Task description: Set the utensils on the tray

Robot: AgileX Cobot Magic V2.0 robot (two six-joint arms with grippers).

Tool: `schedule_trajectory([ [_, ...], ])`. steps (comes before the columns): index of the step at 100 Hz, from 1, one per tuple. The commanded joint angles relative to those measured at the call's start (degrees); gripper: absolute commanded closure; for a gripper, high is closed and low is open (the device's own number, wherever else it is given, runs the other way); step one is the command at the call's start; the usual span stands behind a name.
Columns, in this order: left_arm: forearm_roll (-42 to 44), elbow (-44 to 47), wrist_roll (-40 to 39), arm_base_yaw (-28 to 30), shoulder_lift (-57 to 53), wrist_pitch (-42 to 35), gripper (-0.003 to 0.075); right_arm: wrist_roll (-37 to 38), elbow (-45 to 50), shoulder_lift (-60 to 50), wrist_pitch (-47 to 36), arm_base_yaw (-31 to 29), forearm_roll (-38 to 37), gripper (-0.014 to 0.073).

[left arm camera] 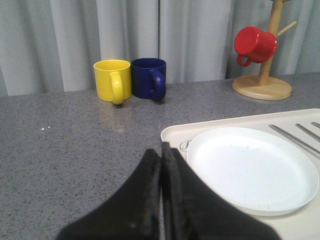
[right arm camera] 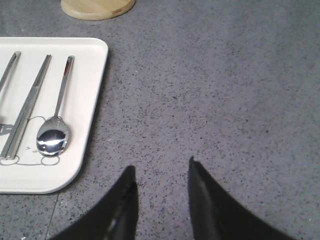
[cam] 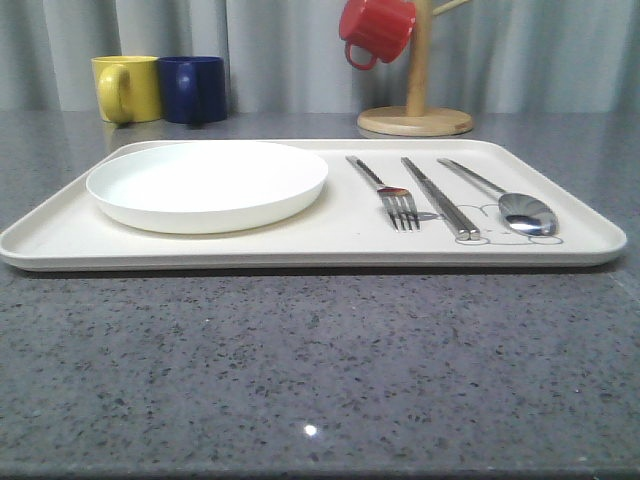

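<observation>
Script on tray, unreadable

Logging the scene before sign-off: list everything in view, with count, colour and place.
tray: 1, cream, middle of the grey table
plate: 1, white, on the tray's left part
fork: 1, silver, on the tray, right of the plate
chopsticks: 1 pair, silver, on the tray between fork and spoon
spoon: 1, silver, rightmost on the tray
yellow mug: 1, far left of the table
blue mug: 1, dark blue, beside the yellow mug
red mug: 1, hanging on the mug stand
mug stand: 1, wooden, behind the tray
left tool: 1, black, shut, empty, near the tray's left end
right tool: 1, black, open, empty, over bare table right of the tray
</observation>
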Motion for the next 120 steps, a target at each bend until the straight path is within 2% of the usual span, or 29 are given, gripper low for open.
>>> schedule_trajectory([
  [1,-0.20,-1.46,0.09,-0.07,0.22,-4.48,0.0739,-0.49,-1.23,-0.89,-5.52,-0.40,-1.56,0.0474],
  [14,-0.20,-1.46,0.09,-0.07,0.22,-4.48,0.0739,-0.49,-1.23,-0.89,-6.53,-0.40,-1.56,0.0668],
  [91,-0.20,-1.46,0.09,-0.07,0.22,-4.48,0.0739,-0.49,-0.95,-0.96,-6.55,-0.40,-1.56,0.0662],
  [120,-0.20,-1.46,0.09,-0.07,0.22,-4.48,0.0739,-1.82,8.52,-9.57,-22.01,-0.43,-0.71,0.0662],
])
